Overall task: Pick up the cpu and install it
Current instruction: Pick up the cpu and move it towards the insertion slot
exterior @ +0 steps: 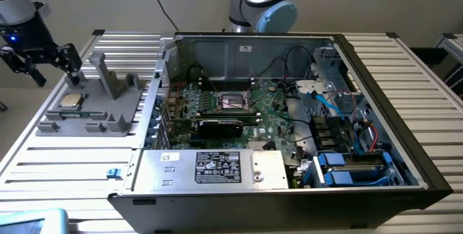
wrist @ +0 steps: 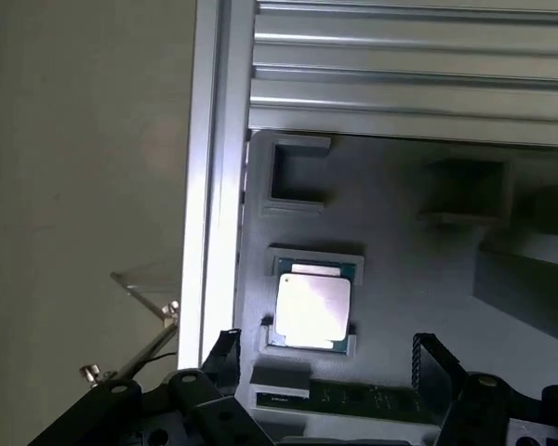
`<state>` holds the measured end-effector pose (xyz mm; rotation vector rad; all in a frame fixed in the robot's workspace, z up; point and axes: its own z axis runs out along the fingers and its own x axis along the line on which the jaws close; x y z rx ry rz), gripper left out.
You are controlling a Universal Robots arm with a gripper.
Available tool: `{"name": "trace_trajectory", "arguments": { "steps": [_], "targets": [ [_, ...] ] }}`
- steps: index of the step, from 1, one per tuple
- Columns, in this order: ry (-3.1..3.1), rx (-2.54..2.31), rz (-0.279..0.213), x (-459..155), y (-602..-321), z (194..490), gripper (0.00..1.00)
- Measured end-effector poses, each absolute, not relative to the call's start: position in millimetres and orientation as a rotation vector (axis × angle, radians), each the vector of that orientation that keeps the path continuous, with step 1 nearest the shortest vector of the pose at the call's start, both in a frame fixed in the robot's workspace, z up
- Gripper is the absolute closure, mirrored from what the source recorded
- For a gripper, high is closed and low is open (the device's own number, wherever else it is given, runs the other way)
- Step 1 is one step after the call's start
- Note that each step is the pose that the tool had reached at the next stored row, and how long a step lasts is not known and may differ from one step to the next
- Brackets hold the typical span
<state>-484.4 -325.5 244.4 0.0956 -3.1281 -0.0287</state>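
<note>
While the pincer [wrist: 327,367] hangs with its two black fingers spread as wide as they go and nothing between them, the cpu [wrist: 312,309] lies flat below it, untouched, in a shallow square pocket of a grey holder [wrist: 400,214].

The pick looks unforgiving. The chip sits low between the pocket's raised lips and offers only thin edges. A descent that is slightly off-centre would likely land a finger on a lip or on the metal top instead of beside it. A closing that catches one corner first could tilt the chip or skid it out of its seat. Any twist picked up here would probably carry through to the socket, where a crooked chip may not drop in cleanly.

The cpu itself is a small square with a dull silver cap that throws back a soft glare, and a thin green rim shows at its edges. It appears level and square to the pocket.

Beyond it, the holder's empty bays and upright posts stand on a slatted metal surface [exterior: 72,163]. Farther to the exterior view's right is the open computer case [exterior: 405,136]. Its power supply [exterior: 210,167] sits along the near side, and the socket [exterior: 233,101] lies in the middle of the green motherboard [exterior: 275,123], well apart from the chip, with loose cables [exterior: 329,106] beside it.
</note>
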Motion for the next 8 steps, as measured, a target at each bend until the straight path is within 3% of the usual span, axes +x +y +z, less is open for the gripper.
{"name": "trace_trajectory", "arguments": {
  "steps": [8],
  "targets": [
    [-3.128, 0.088, -0.029, -484, -326, 230, 0.16]
  ]
}}
